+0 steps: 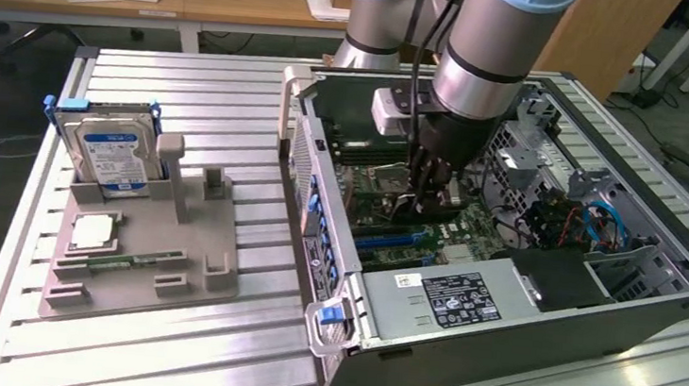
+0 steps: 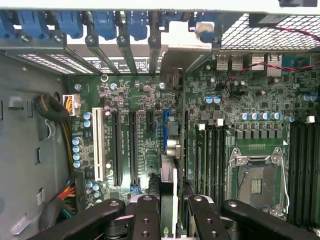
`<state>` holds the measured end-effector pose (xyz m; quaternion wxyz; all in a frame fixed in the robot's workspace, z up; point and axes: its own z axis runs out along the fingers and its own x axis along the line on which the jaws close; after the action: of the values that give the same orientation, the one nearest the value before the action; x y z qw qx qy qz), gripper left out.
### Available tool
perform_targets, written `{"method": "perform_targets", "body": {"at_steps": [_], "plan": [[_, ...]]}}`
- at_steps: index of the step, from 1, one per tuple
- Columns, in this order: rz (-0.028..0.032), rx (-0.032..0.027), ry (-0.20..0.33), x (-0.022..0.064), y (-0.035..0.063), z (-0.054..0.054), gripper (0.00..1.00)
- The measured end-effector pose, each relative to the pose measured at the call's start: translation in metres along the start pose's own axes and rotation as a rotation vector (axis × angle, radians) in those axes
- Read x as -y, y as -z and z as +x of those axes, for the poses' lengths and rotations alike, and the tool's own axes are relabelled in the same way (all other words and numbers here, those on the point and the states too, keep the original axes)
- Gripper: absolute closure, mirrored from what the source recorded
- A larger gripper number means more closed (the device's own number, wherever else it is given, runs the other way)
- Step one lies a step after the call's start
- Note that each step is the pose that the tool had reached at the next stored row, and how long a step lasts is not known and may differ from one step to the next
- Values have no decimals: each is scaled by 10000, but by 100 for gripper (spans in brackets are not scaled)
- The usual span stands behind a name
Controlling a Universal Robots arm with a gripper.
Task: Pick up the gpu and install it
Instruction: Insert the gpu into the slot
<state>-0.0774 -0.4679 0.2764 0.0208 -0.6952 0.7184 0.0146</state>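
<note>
My gripper (image 1: pixel 424 199) reaches down inside the open computer case (image 1: pixel 636 316), over the motherboard (image 1: pixel 383 183). In the wrist view the gpu (image 2: pixel 170 172) shows edge-on as a thin card with a pale face. It stands between my two black fingers (image 2: pixel 147 215) and runs out toward the rear slot brackets. The gripper (image 2: pixel 173 202) is shut on the gpu. The card stands upright right over the blue expansion slot (image 2: pixel 164 125); whether it is seated in the slot cannot be told.
Left of the case, a grey fixture (image 1: pixel 188 244) holds the silver blue-labelled hard drive (image 1: pixel 114 157), a processor chip (image 1: pixel 94 231) and a green memory stick (image 1: pixel 136 258). Inside the case are the power supply (image 1: pixel 461 299), blue cables (image 1: pixel 601 222) and the empty processor socket (image 2: pixel 257 180).
</note>
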Motion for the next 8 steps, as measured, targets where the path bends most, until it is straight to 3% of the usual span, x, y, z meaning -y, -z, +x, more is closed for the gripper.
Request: {"method": "perform_targets", "body": {"at_steps": [8], "plan": [[-1,-1,-1,-43,-104,7,74]]}}
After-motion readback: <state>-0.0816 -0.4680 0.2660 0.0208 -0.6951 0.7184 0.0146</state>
